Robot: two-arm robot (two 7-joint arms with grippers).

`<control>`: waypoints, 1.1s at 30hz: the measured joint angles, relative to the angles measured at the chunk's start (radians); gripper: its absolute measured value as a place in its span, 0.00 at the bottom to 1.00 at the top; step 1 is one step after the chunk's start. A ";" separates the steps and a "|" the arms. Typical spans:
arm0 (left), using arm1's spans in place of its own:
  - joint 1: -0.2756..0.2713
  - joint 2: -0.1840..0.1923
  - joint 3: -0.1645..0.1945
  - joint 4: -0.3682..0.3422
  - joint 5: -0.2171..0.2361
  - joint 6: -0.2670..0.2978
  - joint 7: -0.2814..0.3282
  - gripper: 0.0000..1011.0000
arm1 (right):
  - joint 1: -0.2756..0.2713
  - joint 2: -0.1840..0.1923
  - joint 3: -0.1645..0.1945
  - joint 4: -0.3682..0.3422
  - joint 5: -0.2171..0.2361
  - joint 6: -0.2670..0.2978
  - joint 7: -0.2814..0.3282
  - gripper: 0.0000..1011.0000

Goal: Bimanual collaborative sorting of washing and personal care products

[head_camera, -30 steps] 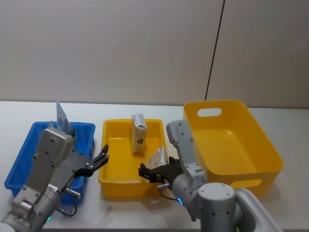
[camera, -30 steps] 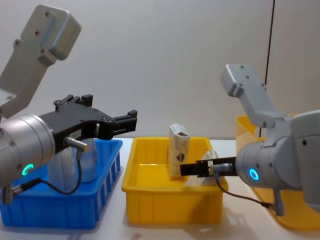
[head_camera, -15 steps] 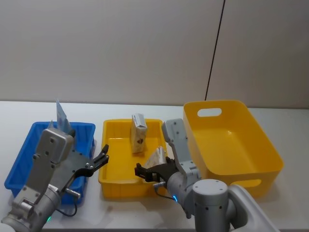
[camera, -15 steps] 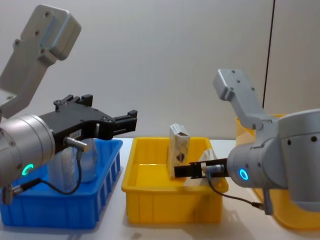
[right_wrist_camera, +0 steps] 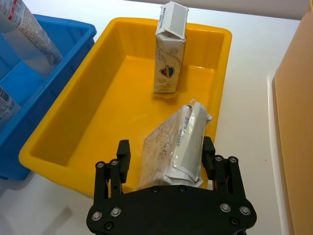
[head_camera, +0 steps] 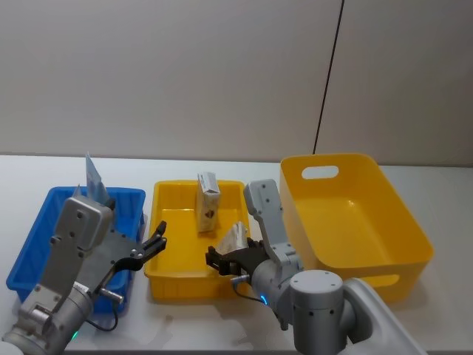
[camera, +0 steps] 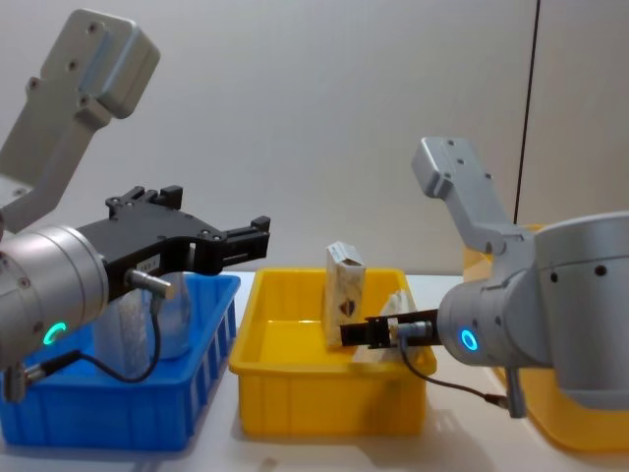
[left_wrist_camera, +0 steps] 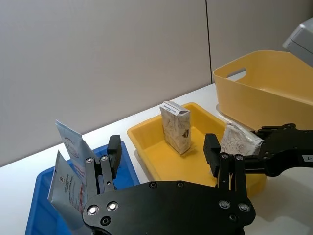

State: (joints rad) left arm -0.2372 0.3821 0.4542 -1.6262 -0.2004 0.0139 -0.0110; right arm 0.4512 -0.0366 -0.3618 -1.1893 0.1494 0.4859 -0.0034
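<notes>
Beige packet (right_wrist_camera: 181,137) print unreadable | right pincer (right_wrist_camera: 165,144) spread astride it | left pincer (left_wrist_camera: 163,141) spread by blue bin (head_camera: 122,194)

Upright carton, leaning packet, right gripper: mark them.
upright carton (right_wrist_camera: 168,63): right wrist view, front face.
leaning packet (right_wrist_camera: 183,139): right wrist view, wrapper middle.
right gripper (right_wrist_camera: 165,147): right wrist view, between fingertips.

The right hand (right_wrist_camera: 165,143) covers the near end of the cream packet (right_wrist_camera: 181,132), so how that end meets the rim of the yellow tray (right_wrist_camera: 73,107) cannot be told, and the big yellow bin (right_wrist_camera: 293,122) is cut off at the edge. In the head view the left arm (head_camera: 77,237) hides the near corner of the blue bin (head_camera: 126,196) and the lower ends of the pale-blue pouches (head_camera: 92,174). The print on the upright carton (head_camera: 208,203) is too small to read.
</notes>
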 joint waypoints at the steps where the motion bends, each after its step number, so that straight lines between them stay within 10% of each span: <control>1: 0.000 0.000 0.000 0.000 0.000 0.000 0.000 0.99 | 0.002 -0.002 0.001 0.004 -0.002 0.000 0.000 0.86; 16: 0.000 0.000 0.000 0.000 0.000 0.000 0.000 0.99 | 0.014 -0.011 0.003 0.024 -0.021 0.008 -0.005 0.40; 33: 0.000 0.000 0.000 0.000 0.000 0.000 0.000 0.99 | -0.001 0.006 -0.021 -0.009 -0.068 -0.037 -0.007 0.19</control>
State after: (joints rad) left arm -0.2372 0.3821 0.4542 -1.6262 -0.2004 0.0139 -0.0109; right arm 0.4506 -0.0305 -0.3827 -1.1983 0.0813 0.4486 -0.0100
